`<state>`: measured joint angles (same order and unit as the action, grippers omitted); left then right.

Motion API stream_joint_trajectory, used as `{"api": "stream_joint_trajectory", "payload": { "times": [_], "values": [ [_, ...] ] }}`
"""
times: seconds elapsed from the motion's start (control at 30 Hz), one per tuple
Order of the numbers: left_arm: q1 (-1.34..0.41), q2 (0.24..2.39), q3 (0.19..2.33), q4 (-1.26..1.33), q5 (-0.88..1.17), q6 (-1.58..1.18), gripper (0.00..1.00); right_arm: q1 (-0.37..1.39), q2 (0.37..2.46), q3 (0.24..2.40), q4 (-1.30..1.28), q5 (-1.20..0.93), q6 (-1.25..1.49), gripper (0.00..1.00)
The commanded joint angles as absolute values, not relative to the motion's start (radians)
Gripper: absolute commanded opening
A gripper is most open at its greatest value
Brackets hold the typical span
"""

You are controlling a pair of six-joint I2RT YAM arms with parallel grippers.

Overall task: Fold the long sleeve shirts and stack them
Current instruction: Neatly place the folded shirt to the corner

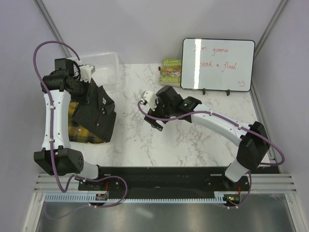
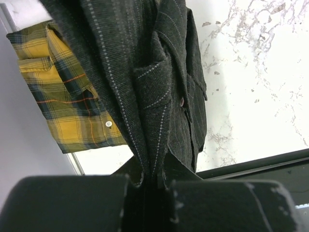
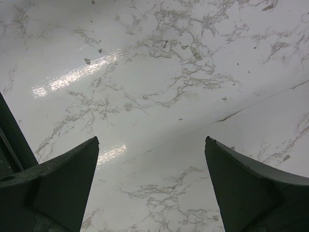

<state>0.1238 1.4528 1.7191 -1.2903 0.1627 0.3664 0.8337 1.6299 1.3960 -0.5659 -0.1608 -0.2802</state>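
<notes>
**A:** The dark pinstriped shirt is held aloft, clamped tight in the left gripper, and draped over the yellow plaid shirt at the table's left side.

**B:** Shirt 1 looks picked for stacking. The right gripper is angled low mid-table, jaws wide apart, nothing held. No 2nd hold on the cloth is called for.

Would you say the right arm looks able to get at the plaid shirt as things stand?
Probably not easily: the plaid shirt lies far left, largely under the dark shirt hanging from the shut left gripper. The open right gripper is over the bare marble table.
</notes>
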Motion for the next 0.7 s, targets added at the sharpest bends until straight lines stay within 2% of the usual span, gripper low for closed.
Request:
{"api": "stream_joint_trajectory", "payload": {
  "times": [0.0,0.2,0.67],
  "values": [
    [0.167,1.442,1.680,-1.243,0.179,0.429,0.02,0.833,1.612,1.404,-0.580,-0.156,-0.281,0.98],
    [0.235,1.445,1.580,-1.138,0.170,0.502,0.02,0.831,1.621,1.401,-0.583,-0.160,-0.282,0.98],
    [0.400,1.529,1.497,-0.942,0.233,0.620,0.02,0.831,1.647,1.416,-0.598,-0.160,-0.287,0.98]
  ]
}}
